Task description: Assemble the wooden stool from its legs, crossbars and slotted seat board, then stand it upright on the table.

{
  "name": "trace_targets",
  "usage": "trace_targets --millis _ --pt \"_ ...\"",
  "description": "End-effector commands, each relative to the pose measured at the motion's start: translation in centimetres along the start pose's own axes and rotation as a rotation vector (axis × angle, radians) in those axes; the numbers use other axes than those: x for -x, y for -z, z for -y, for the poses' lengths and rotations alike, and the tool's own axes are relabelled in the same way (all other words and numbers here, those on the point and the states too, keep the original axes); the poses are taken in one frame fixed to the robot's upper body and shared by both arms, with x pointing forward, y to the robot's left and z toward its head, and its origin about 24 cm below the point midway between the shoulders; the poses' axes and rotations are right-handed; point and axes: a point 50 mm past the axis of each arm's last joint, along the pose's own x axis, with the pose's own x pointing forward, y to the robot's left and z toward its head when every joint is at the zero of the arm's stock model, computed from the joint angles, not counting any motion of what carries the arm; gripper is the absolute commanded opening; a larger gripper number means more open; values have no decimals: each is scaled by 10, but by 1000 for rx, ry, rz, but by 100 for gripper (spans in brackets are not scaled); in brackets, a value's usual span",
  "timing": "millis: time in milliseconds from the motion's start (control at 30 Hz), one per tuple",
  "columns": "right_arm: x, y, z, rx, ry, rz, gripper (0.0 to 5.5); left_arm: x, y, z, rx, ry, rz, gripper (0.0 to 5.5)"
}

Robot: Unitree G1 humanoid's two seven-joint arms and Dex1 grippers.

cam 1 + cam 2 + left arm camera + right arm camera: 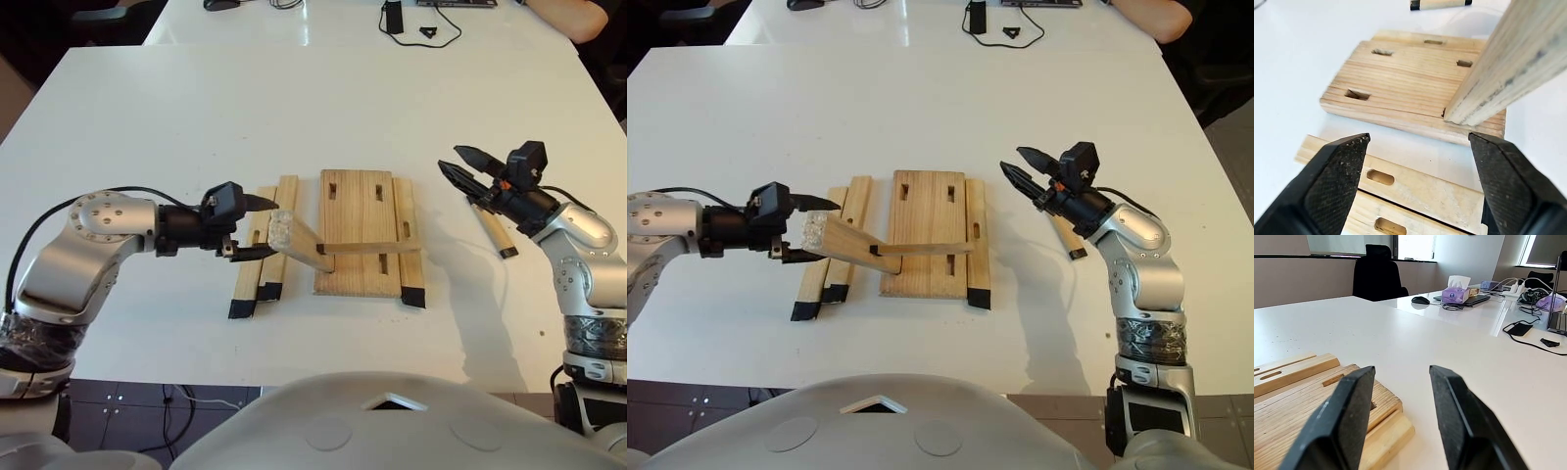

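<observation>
The slotted seat board (361,220) lies flat in the middle of the white table (196,108). Two black-tipped legs (263,257) lie side by side to its left, and another leg (410,245) lies against its right edge. A tilted leg (306,245) rests its low end on the board's near left corner, with a crossbar (377,247) running from it across the board. My left gripper (259,227) is open, its fingers (1337,181) below this leg's raised end. My right gripper (462,164) hangs open above the table to the right of the board. A short black-tipped stick (495,231) lies under that arm.
A second table (323,24) stands behind, with cables and a black mouse (221,5) on it. A person's arm (573,15) rests at its far right. There is bare tabletop behind the board and along the near edge.
</observation>
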Motion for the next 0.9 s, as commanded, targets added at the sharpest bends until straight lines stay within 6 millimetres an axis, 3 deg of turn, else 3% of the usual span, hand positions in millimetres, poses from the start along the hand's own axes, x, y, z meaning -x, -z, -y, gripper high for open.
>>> trace_targets --millis 33,133,300,400,567,900 --pt "8 1 2 17 31 -12 204 21 15 13 93 -104 -89 370" --pt "17 2 2 19 63 -19 204 26 22 22 215 -242 -112 370" --pt "29 5 -2 19 123 -30 204 9 27 36 440 -438 -77 370" --pt "28 5 -3 20 128 -29 204 -3 27 49 537 -443 -45 370" --pt "24 2 2 41 123 -35 204 -5 49 61 631 -490 -142 370" --pt "24 4 3 48 121 -49 204 -7 65 73 685 -515 -226 370"
